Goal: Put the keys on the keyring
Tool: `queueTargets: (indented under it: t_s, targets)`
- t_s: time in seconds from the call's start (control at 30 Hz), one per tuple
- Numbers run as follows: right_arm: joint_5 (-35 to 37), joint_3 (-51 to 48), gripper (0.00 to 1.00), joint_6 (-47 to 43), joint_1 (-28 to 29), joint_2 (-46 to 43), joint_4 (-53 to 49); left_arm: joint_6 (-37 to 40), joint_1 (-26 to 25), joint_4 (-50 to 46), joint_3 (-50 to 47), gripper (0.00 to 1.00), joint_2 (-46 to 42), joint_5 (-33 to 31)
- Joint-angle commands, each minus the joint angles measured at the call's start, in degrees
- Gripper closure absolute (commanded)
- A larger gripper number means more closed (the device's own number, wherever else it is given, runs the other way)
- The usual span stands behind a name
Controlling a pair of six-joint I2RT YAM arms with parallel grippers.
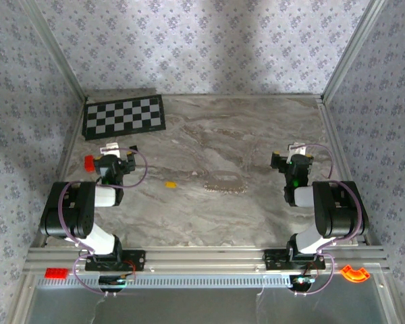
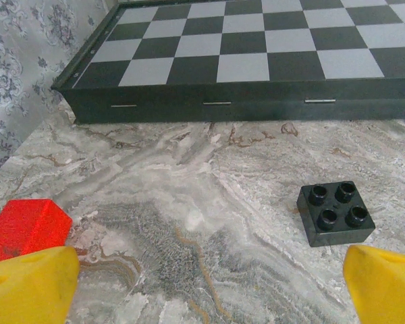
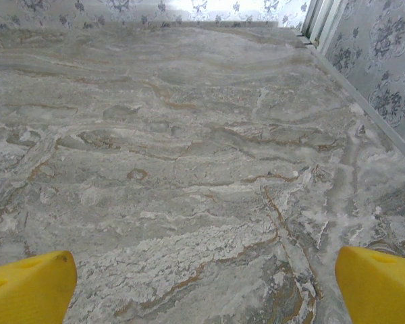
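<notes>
Marble [image 1: 209, 135]: keys [image 1: 170, 183] right of left hand [image 1: 111, 160]

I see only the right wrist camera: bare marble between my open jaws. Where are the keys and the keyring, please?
Observer: In the top camera a key with a yellow head lies on the table, a little left of centre.
Operator: And the other one?
Observer: The keyring, faint and silvery, with a chain, lies to the right of that key, apart from it.
Operator: Anything else on the left side?
Observer: A red block and a black block lie in front of a checkerboard.
</notes>
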Motion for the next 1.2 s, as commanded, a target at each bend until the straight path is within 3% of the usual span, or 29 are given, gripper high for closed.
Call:
queueTargets:
  t_s: [0.0,0.17,0.33,0.43,0.53,0.67,0.8,0.97,1.17]
  targets:
    - [-0.5,2.3,0.00,-0.4,0.3,-2.2,-4.1,-0.9,0.2,-1.4,1.7,0.00,-1.0,0.6]
    - [-0.5,3.7,0.00,-1.2,0.7,-5.5,-9.5,-0.6,0.1,-3.1,1.9,0.00,-3.0,1.1]
    - [3.4,5.2,0.00,-2.3,4.0,-11.3,-16.6,-0.5,0.1,-13.1,3.7,0.00,-10.3,0.2]
    - [10.2,7.5,0.00,-4.0,9.0,-14.9,-24.3,-2.6,0.1,-26.3,7.1,0.00,-17.2,0.2]
    - [15.3,9.2,0.00,-4.7,15.1,-18.5,-29.5,-10.3,0.0,-39.0,10.2,0.00,-23.7,-0.9]
    - [21.3,15.6,0.00,3.2,21.0,-21.3,-44.8,-19.3,-0.9,-54.7,14.1,0.00,-29.6,3.7]
    - [18.8,22.2,0.00,11.1,23.0,-20.7,-58.7,-21.1,-3.8,-61.2,15.1,0.00,-33.1,10.4]
    - [15.4,23.1,0.00,12.6,28.8,-21.2,-61.9,-21.0,-9.4,-66.0,16.9,0.00,-34.6,16.8]
    - [11.1,25.0,0.00,14.3,32.5,-19.4,-66.7,-20.6,-16.7,-69.3,18.9,0.00,-33.4,20.1]
